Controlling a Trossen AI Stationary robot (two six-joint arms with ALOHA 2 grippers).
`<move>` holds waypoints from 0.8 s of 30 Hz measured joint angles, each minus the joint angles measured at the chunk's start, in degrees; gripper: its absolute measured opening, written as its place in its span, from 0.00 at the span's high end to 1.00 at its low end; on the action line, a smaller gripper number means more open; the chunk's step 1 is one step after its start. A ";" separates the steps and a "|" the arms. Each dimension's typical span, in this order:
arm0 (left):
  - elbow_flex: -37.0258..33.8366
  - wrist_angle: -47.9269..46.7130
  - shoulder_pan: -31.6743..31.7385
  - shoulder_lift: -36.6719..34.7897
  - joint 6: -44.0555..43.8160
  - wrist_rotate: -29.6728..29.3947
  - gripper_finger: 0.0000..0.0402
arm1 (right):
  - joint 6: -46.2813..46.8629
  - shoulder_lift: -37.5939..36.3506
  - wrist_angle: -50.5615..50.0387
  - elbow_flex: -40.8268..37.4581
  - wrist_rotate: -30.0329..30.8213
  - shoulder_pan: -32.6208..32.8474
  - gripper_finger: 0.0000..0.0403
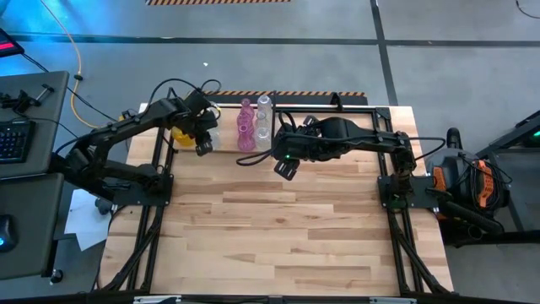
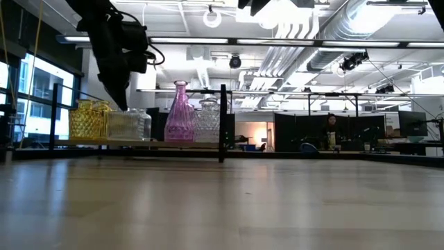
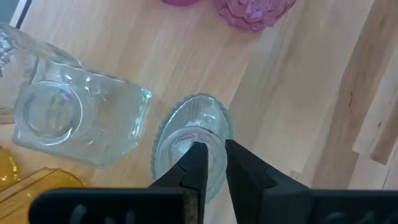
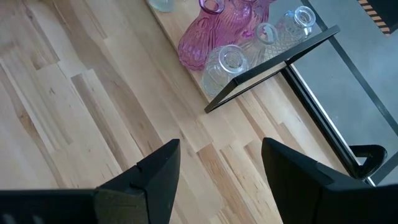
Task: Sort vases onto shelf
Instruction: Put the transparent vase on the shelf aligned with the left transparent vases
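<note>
The shelf [image 2: 159, 144] stands along the table's far edge, with its black divider [image 2: 223, 121] upright. On its board stand yellow vases [image 2: 89, 118], a clear ribbed vase [image 2: 128, 125], a tall pink vase [image 2: 179, 111] and another clear vase [image 2: 208, 119]. My left gripper [image 1: 203, 145] reaches over the shelf's left part and is shut on the ribbed clear vase [image 3: 189, 146]. A squarish clear vase [image 3: 68, 124] stands beside it. My right gripper [image 1: 285, 166] hovers open over the table, just in front of the shelf near the divider, and touches nothing [image 4: 217, 162]. My left gripper holds the clear ribbed vase by the rim of its mouth [image 3: 214, 134], coming from above and pointing down. One finger [image 3: 196, 155] seems to sit inside the mouth and the other [image 3: 239, 158] outside. The vase is upright, its base on the shelf board in the low view.
Pink vases [image 4: 199, 43] and clear vases [image 4: 227, 65] crowd the shelf just left of the divider. The shelf's black rod frame [image 4: 273, 68] edges them. Bare butcher-block tabletop [image 1: 278, 236] stretches toward the near edge. A person sits far off in the room [image 2: 331, 128].
</note>
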 joint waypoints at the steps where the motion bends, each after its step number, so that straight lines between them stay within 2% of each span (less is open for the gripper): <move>1: 0.00 0.01 0.00 0.00 0.00 0.00 0.90 | -0.01 0.00 0.00 0.00 0.01 0.00 0.48; 14: 0.00 1.67 0.00 -0.02 -0.44 -2.56 0.76 | -1.05 0.00 0.00 0.00 0.02 -0.15 0.48; 24: 1.36 0.39 -0.03 -0.07 -0.61 -3.41 0.73 | -1.05 0.00 0.04 0.00 0.10 -0.15 0.48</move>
